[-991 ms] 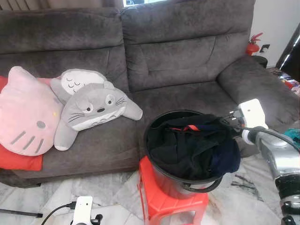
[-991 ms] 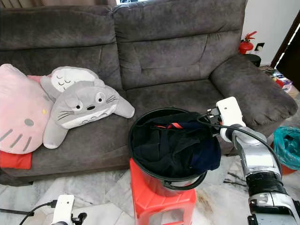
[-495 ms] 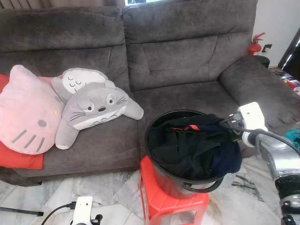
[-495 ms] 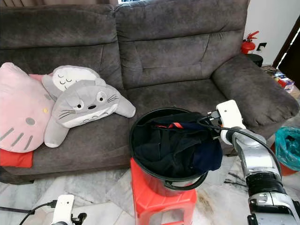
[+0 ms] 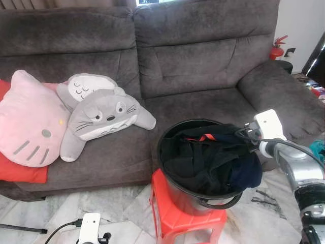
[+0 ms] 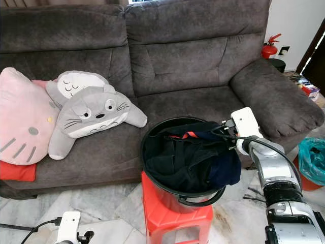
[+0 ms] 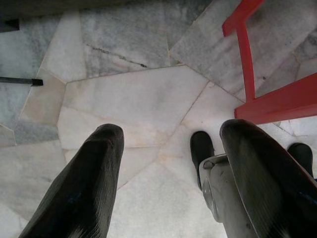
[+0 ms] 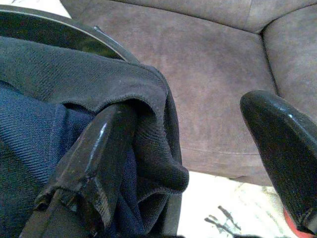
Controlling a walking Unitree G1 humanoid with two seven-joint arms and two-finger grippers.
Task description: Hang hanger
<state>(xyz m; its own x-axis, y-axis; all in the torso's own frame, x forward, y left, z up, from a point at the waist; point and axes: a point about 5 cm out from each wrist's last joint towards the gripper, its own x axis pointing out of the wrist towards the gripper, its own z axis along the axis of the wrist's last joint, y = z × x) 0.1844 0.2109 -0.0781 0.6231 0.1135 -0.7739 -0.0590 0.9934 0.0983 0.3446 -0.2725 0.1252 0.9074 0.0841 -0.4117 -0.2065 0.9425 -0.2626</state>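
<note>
A black bucket full of dark clothes stands on a red plastic stool in front of the sofa. A thin red piece pokes out among the clothes near the far rim; I cannot tell what it is. My right gripper is at the bucket's right rim and is open. One of its fingers is tucked under a fold of dark cloth; the other finger stays outside, over the sofa seat. My left gripper hangs open over the floor.
A grey sofa fills the background, with a grey plush toy and a pink cat cushion on its left seat. A red fire extinguisher stands at the back right. A marble floor lies around the stool.
My right gripper has edged slightly left, further over the bucket's rim into the clothes. The head camera shifted a little. The left arm has stayed still.
</note>
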